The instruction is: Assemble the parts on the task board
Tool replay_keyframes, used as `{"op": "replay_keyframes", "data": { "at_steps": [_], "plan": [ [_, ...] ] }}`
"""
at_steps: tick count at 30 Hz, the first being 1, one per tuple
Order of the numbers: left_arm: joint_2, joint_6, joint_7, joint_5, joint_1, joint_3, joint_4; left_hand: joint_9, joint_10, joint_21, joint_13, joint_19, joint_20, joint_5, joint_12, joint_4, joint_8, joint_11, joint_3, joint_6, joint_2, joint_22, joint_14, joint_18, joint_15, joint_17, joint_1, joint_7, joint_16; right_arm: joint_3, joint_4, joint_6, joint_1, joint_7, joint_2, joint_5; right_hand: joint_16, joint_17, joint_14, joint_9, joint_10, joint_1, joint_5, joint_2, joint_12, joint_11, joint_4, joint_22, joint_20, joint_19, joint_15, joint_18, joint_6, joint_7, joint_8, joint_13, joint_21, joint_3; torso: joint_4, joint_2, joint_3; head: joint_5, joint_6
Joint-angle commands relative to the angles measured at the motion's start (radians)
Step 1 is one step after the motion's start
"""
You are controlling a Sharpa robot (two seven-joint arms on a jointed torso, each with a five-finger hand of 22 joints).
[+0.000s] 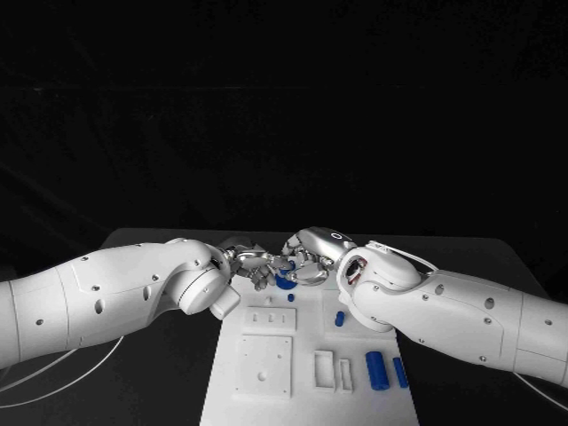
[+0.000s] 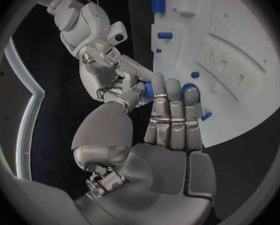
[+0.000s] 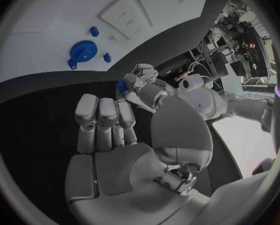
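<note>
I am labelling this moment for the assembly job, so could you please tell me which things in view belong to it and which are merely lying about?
Belongs to the job:
task board
blue gear
blue cylinders
small blue part between the hands
left hand
right hand

Just lying about:
black table
white cable beside the left arm

Both arms are clad in smooth white shells with rounded, bulbous segments, dotted with small dark screw holes along their sides. The left arm [image 1: 118, 297] ends in a round white wrist housing just behind the left hand [image 2: 168, 130], whose fingers are silver metal with pale grey padded faces and a grey padded palm. The right arm [image 1: 469, 315] shows a dark seam near its wrist, behind the matching silver right hand [image 3: 115, 145]. Thin white cables trail beneath the left arm.
</note>
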Motion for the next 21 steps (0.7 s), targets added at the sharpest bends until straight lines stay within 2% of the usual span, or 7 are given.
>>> {"op": "replay_keyframes", "data": {
  "at_steps": [1,5,8,9,11,14,21],
  "plan": [
    [0.000,0.000,-0.002,-0.027,0.001,0.001,0.001,0.006,0.011,0.009,0.006,0.009,-0.055,0.000,0.010,-0.012,0.008,-0.003,0.003,0.047,-0.002,0.003,0.008,-0.004,-0.005,0.003,-0.002,-0.037,0.011,-0.001,-0.004,-0.005,-0.001,0.008,-0.005,0.006,-0.006,-0.001,-0.002,0.029,-0.015,-0.011,0.003,-0.007,-0.016,0.003,0.003,0.009,-0.003,0.003,-0.005,0.109,0.034,0.017,0.002,0.085,-0.001,0.003,-0.0010,0.000,0.0001,0.000,-0.001],
    [-0.001,0.002,-0.006,-0.053,0.001,0.001,0.001,0.013,0.017,0.015,0.016,0.009,-0.058,0.016,0.024,-0.022,0.010,-0.008,0.011,0.059,-0.006,0.006,0.014,-0.006,-0.009,0.008,0.002,-0.042,0.026,-0.001,0.002,-0.026,-0.001,0.025,-0.014,0.045,-0.010,-0.003,-0.003,0.021,-0.048,-0.078,-0.009,-0.102,-0.050,0.012,0.028,0.008,-0.001,0.006,0.002,0.109,-0.008,0.027,-0.022,0.067,-0.001,-0.053,-0.0008,0.000,0.0003,0.000,-0.004],
    [-0.002,0.002,-0.013,-0.073,0.001,0.000,0.000,0.017,0.020,0.021,0.022,0.011,-0.061,0.031,0.033,-0.027,0.011,-0.011,0.014,0.065,-0.007,0.009,0.017,-0.007,-0.012,0.012,0.002,-0.045,0.035,-0.001,0.003,-0.050,-0.001,0.038,-0.028,0.059,-0.012,-0.003,-0.004,0.016,-0.065,-0.095,-0.006,-0.118,-0.066,0.018,0.031,0.007,0.000,0.005,0.006,0.109,-0.033,0.032,-0.036,0.059,-0.003,-0.073,-0.0012,0.000,0.0002,-0.001,-0.006],
    [-0.001,0.002,-0.021,-0.093,0.001,0.000,-0.001,0.021,0.023,0.025,0.026,0.013,-0.062,0.045,0.039,-0.029,0.013,-0.014,0.015,0.070,-0.008,0.011,0.021,-0.007,-0.014,0.015,0.001,-0.047,0.042,-0.001,0.002,-0.059,-0.001,0.044,-0.039,0.063,-0.016,-0.004,-0.011,0.007,-0.162,-0.134,-0.009,-0.149,-0.162,0.025,0.031,0.008,0.003,0.000,0.012,0.104,-0.071,0.042,-0.056,0.007,-0.004,-0.108,-0.0013,0.000,0.0003,-0.001,-0.007],
    [-0.001,0.002,-0.042,-0.123,0.001,-0.002,-0.002,0.034,0.027,0.039,0.042,0.014,-0.067,0.090,0.063,-0.037,0.018,-0.021,0.016,0.082,-0.010,0.019,0.026,-0.009,-0.021,0.026,-0.006,-0.053,0.067,-0.001,0.004,-0.084,-0.001,0.057,-0.061,0.079,-0.039,-0.009,-0.044,-0.005,-0.213,-0.145,-0.010,-0.136,-0.190,0.058,0.009,-0.003,0.005,-0.038,0.047,0.109,-0.144,0.075,-0.093,-0.001,-0.039,-0.171,0.0000,0.000,0.0006,-0.001,-0.010],
    [-0.002,0.020,-0.073,-0.153,0.001,-0.004,-0.003,0.063,0.018,0.061,0.079,-0.014,-0.071,0.119,0.113,-0.038,0.022,-0.028,0.032,0.095,-0.001,0.041,0.015,-0.018,-0.026,0.047,-0.028,-0.059,0.111,-0.001,0.010,-0.103,-0.001,0.069,-0.096,0.101,-0.040,-0.008,-0.048,-0.004,-0.221,-0.142,-0.012,-0.132,-0.189,0.062,0.009,-0.008,0.006,-0.045,0.051,0.109,-0.151,0.079,-0.094,-0.003,-0.050,-0.201,0.0005,0.000,0.0009,0.000,-0.013],
    [-0.001,0.060,-0.124,-0.255,0.000,-0.022,-0.013,0.126,-0.021,0.105,0.145,-0.035,-0.085,0.110,0.196,-0.054,0.015,-0.036,0.087,0.096,-0.004,0.071,-0.007,-0.022,-0.038,0.060,-0.054,-0.066,0.177,0.000,0.016,-0.125,-0.002,0.091,-0.187,0.153,-0.040,-0.008,-0.045,-0.001,-0.219,-0.121,-0.005,-0.117,-0.184,0.060,0.015,-0.011,0.007,-0.042,0.049,0.109,-0.143,0.077,-0.088,-0.008,-0.056,-0.214,-0.0033,0.001,0.0018,0.004,-0.022]
  ]
}}
